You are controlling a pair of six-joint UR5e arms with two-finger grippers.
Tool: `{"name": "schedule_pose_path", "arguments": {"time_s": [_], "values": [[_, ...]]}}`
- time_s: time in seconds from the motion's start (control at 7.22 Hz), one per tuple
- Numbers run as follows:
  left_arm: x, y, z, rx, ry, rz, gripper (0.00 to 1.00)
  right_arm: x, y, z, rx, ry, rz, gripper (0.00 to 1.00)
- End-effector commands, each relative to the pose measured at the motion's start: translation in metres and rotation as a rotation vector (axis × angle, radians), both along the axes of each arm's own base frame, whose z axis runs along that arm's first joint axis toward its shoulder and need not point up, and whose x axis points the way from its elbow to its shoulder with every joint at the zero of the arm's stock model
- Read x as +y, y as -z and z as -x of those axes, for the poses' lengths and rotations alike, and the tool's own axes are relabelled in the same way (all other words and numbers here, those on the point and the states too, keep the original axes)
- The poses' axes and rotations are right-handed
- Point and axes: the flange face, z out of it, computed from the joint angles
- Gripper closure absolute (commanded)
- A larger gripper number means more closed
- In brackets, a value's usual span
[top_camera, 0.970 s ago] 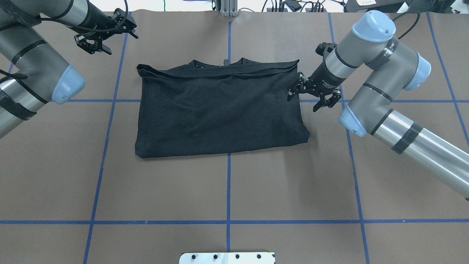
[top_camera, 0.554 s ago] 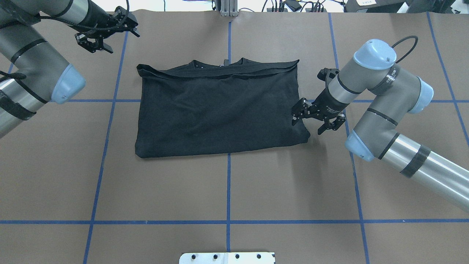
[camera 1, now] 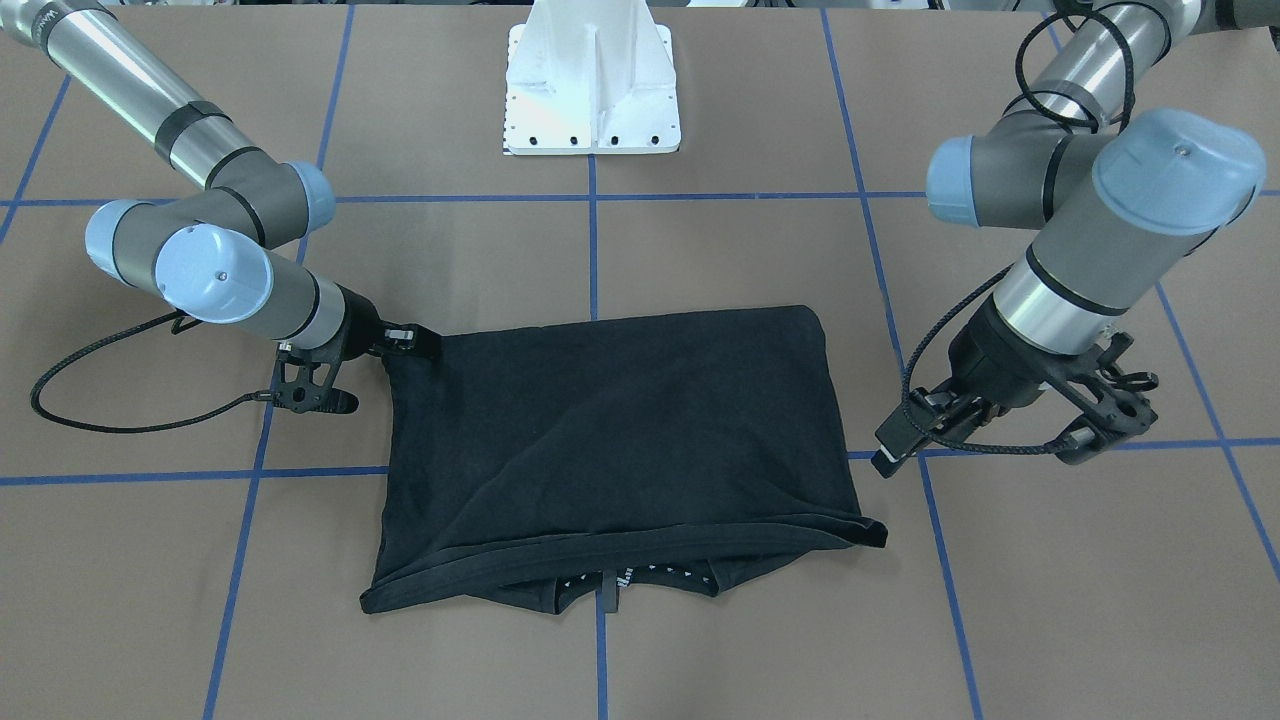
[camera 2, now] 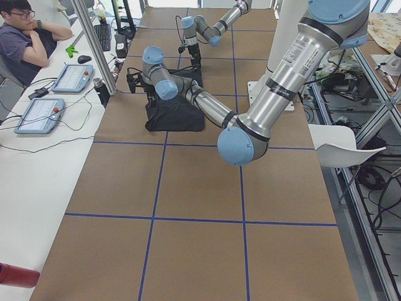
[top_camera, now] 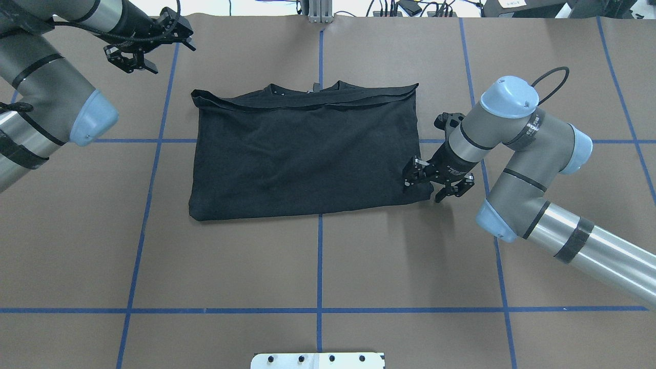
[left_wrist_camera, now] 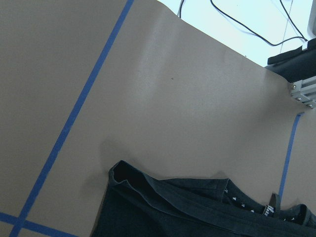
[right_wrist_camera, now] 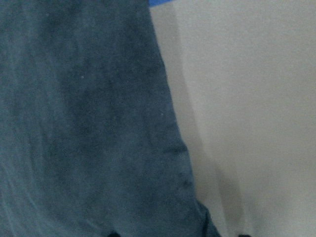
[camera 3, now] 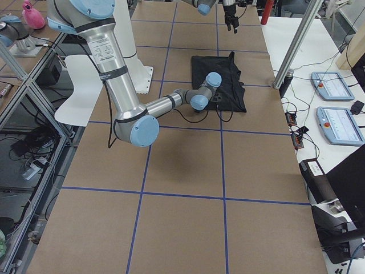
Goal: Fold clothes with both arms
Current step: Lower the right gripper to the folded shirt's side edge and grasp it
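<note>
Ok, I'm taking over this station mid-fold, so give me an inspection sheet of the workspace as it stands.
Surface: brown table, blue tape grid.
Job's things: black T-shirt folded in a rectangle mid-table, collar away from the robot.
Clutter: nothing seen beyond the white pedestal.
Grippers: right gripper open at the shirt's robot-side right corner; left gripper open, clear of the shirt.
Cables: black cable loops out from the right wrist.
Surroundings: person seated at a side desk with two tablets.

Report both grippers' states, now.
Left gripper: open, holding nothing.
Right gripper: open, at the corner of the shirt, gripping nothing.
</note>
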Motion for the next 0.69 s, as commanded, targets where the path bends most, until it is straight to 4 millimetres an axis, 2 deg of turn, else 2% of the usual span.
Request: {"name": "schedule_pose_path", "arguments": {"time_s": [0.0,0.28,0.55], "values": [[0.0,0.0,0.0,0.0,0.001,-0.001,0.01,-0.008,0.003,-0.012,-0.01,-0.016,-0.001,1.0],[0.0,0.001,0.0,0.001,0.003,-0.003,0.01,-0.005,-0.003,-0.014,-0.013,0.005,0.025,1.0],[0.0,-0.001,0.001,-0.002,0.006,0.0,0.01,0.003,-0.001,-0.023,-0.037,0.02,0.028,1.0]]}}
